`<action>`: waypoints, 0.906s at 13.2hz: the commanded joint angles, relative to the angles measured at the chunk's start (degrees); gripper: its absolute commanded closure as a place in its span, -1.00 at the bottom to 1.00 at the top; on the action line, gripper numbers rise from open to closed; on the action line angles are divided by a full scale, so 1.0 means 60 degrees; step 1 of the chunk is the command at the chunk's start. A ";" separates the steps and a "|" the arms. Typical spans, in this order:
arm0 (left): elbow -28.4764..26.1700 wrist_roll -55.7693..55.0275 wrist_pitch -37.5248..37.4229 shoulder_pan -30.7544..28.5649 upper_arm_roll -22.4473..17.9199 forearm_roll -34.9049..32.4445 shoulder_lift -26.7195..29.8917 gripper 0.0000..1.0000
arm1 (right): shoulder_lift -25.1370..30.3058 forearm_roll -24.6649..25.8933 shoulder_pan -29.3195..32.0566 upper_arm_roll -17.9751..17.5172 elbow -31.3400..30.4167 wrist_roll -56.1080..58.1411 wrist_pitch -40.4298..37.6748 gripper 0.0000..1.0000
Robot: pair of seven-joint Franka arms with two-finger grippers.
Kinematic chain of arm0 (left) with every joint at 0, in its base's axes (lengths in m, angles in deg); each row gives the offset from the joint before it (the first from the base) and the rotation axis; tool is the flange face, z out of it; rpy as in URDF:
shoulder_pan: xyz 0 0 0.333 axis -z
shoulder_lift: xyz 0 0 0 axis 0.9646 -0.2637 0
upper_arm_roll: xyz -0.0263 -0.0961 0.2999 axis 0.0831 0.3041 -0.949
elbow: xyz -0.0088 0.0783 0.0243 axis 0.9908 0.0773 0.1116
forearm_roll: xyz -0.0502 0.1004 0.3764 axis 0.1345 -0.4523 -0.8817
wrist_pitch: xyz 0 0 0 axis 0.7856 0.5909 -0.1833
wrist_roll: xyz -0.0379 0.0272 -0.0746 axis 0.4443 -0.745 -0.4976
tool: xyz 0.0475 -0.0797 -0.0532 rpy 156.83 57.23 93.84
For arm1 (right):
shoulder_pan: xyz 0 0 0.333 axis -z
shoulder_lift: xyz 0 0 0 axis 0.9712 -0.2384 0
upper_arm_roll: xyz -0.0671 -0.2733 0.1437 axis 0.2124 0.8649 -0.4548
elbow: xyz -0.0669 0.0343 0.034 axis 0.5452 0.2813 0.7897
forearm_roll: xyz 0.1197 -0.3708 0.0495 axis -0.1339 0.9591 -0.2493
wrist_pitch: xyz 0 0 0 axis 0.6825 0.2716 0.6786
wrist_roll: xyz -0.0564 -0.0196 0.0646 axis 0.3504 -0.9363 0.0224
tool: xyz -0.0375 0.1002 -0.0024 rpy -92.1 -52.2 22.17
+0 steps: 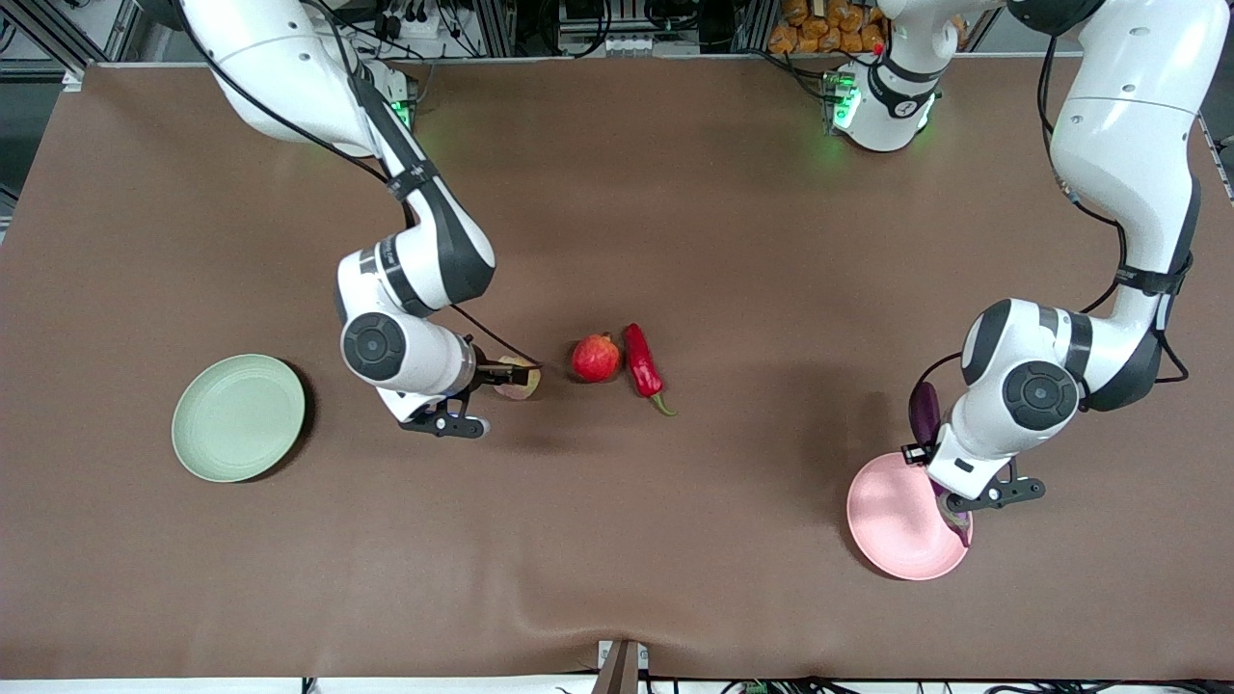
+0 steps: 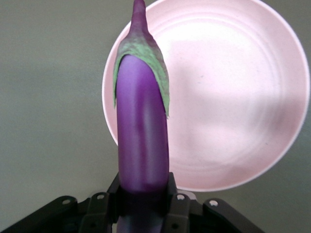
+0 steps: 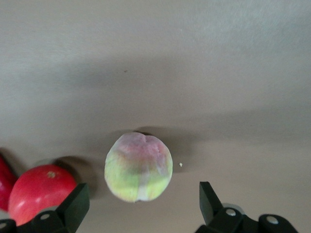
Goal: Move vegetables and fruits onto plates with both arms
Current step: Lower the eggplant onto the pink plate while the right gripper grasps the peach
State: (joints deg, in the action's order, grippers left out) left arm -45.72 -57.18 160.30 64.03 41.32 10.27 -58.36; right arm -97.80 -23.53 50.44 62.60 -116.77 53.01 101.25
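Left claw (image 2: 143, 204): clamped tight around the middle of the eggplant (image 2: 142, 131), hanging over the pink plate (image 2: 228, 97) at the left arm's end of the surface (image 1: 617, 540).
Eggplant: long, glossy purple, carried in the air with its green cap pointing away from the claw; from the wrist it lies across the plate's rim, and I can't tell whether its tip touches the plate.
Pink plate: sits near the front camera's edge of the surface, nothing resting flat in it.
Right claw (image 3: 141, 204): fingers (image 3: 73, 206) spread wide, holding nothing, low over the peach (image 3: 138, 166), which shows between the two fingers in the right wrist view.
Peach: yellowish-green with a pink blush, on the surface near the middle, toward the right arm's end from the pomegranate (image 1: 596, 358).
Pomegranate: round and red, on the surface, just beside the chili pepper (image 1: 644, 366), maybe touching it.
Chili pepper: shiny red, green stem pointing toward the front camera.
Green plate (image 1: 238, 417): toward the right arm's end of the surface, well apart from the fruit, with nothing on it.
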 commanded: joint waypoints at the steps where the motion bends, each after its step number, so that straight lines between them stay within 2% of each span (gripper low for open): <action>1: 0.0222 0.0353 0.0036 -0.0167 0.0068 -0.0150 -0.0204 1.00 | -0.0182 -0.0128 -0.0231 0.0093 -0.0086 -0.0683 0.0148 -1.00; 5: 0.0237 0.0397 0.0723 -0.0168 -0.0005 -0.0179 -0.0645 1.00 | -0.0651 -0.0128 -0.0686 0.0093 -0.0086 -0.1753 0.0806 -1.00; 11: 0.0734 0.0735 0.0783 -0.0168 -0.0137 -0.0047 -0.1026 1.00 | -0.0872 0.0018 -0.0511 0.0137 -0.0350 -0.1770 0.1262 -0.98; 12: 0.0735 0.0662 0.0783 -0.0168 -0.0137 -0.0047 -0.1026 0.27 | -0.0872 0.0018 -0.0496 0.0137 -0.0350 -0.1770 0.1262 -0.79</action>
State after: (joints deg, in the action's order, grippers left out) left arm -43.00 -53.40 164.99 63.12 40.26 10.26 -63.40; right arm -102.75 -23.47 46.89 63.86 -118.56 42.94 107.87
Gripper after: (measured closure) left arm 0.634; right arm 0.004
